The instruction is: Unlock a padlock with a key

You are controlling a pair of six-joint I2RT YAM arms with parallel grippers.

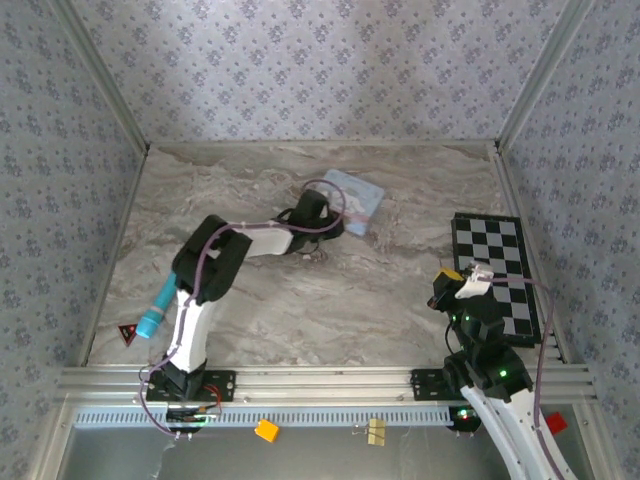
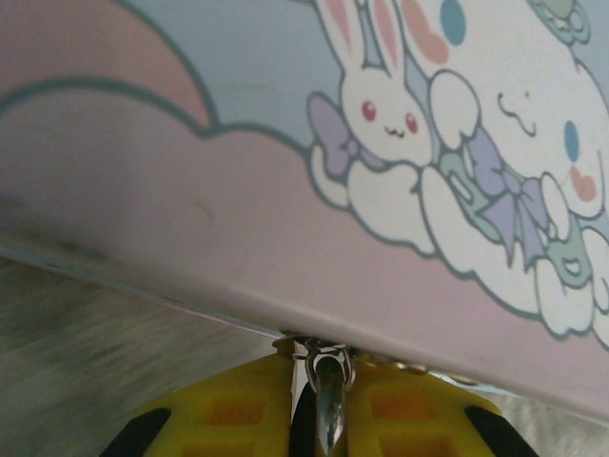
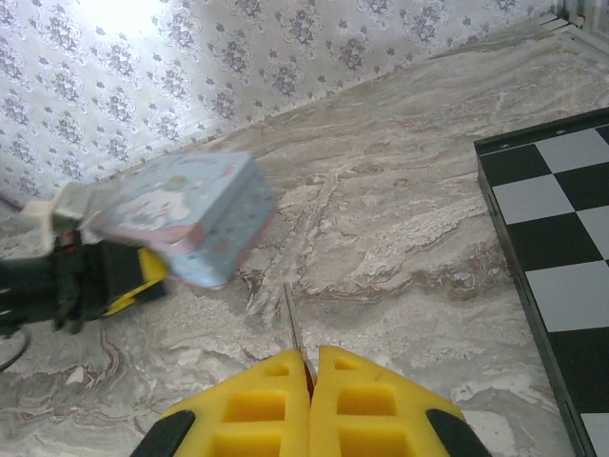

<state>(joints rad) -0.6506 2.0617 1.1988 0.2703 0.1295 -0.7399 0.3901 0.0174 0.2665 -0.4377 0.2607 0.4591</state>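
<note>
Soft even light; glare on wallpaper [image 3: 119, 14]; tin [image 2: 285, 190] close-up blurred.

The left arm [image 1: 195, 310] and right arm [image 1: 500, 400] are white links with black joints and purple cables [image 1: 541, 360], and the left hand [image 2: 328, 419] and right hand [image 3: 312, 381] have yellow grid-ribbed fingers [image 3: 376, 414].

Marbled table [image 1: 300, 310], checkerboard [image 1: 495, 270] (at right side)

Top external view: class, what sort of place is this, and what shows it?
Probably a robot test cell: a marble-patterned table boxed in by wallpapered panels, a left arm and a right arm bolted to a metal rail, and a checkerboard.
</note>
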